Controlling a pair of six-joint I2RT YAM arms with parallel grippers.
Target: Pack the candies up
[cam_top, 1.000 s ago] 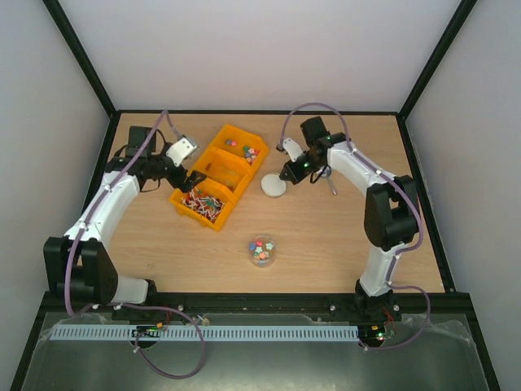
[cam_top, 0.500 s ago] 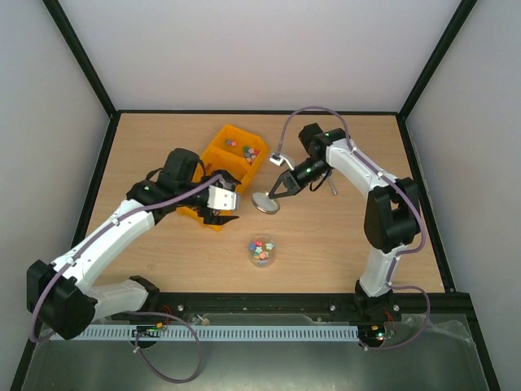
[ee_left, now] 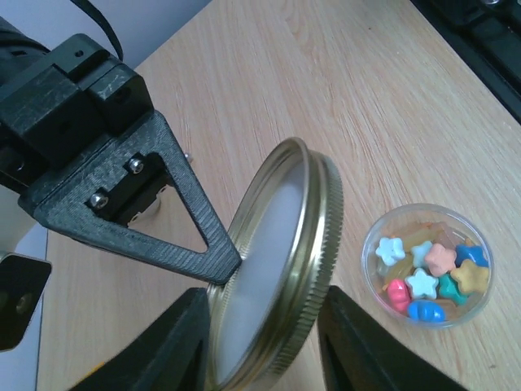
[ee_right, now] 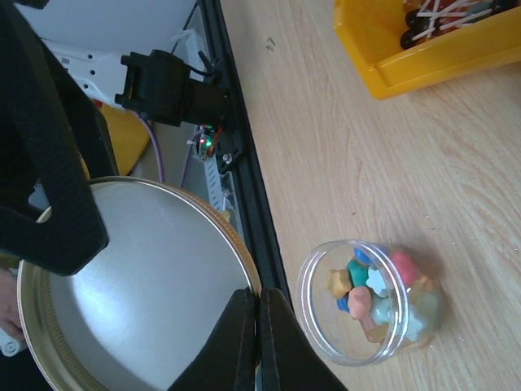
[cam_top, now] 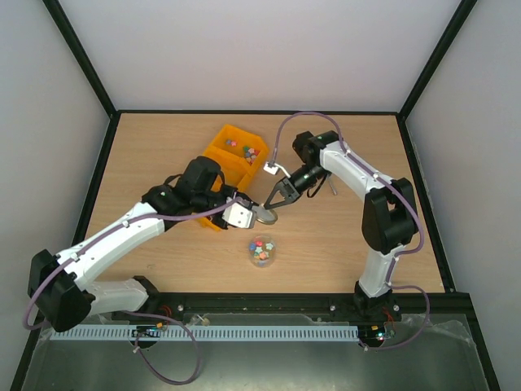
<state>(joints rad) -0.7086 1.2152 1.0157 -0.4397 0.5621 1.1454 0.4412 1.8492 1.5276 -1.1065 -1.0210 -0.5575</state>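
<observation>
The candies [cam_top: 261, 249] are small bright star-shaped sweets lying in an open clear jar [ee_left: 480, 244] on the table; they also show in both wrist views [ee_left: 429, 273] [ee_right: 370, 297]. More candies [cam_top: 245, 150] lie in the far compartment of the yellow bin. A gold-rimmed jar lid [ee_left: 277, 261] hangs tilted on edge just behind and left of the jar. My right gripper [ee_right: 259, 301] is shut on the lid's rim [ee_right: 122, 301]. My left gripper [ee_left: 262, 300] is closed across the lid, one finger against each side.
The yellow bin [cam_top: 218, 156] with three compartments stands behind the left arm, and thin red-and-white sticks [ee_right: 444, 12] fill its near compartment. A black rail [ee_right: 244, 163] runs along the table's near edge.
The right gripper lifted the lid off the table and carried it left and nearer, tilting it. The left arm swung over from the bin's left side and closed its wide-open jaws around the lid.
</observation>
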